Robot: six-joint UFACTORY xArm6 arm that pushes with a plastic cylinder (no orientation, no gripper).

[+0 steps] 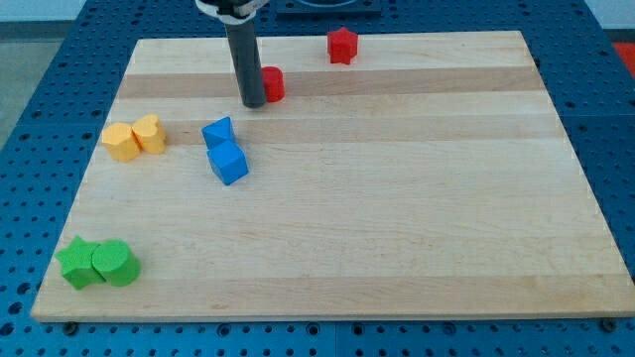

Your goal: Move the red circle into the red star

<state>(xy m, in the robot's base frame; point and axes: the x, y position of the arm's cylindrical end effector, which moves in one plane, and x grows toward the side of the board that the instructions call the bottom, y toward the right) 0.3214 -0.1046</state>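
One red circle (272, 83), touching my tip (253, 103)

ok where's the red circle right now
The red circle sits near the view's top, left of centre, touching the right side of my tip; the red star lies up and to its right.

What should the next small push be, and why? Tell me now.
Probably push toward the view's right and slightly up. My tip sits against the left side of the red circle, and the red star lies up and to the right of it, apart from it.
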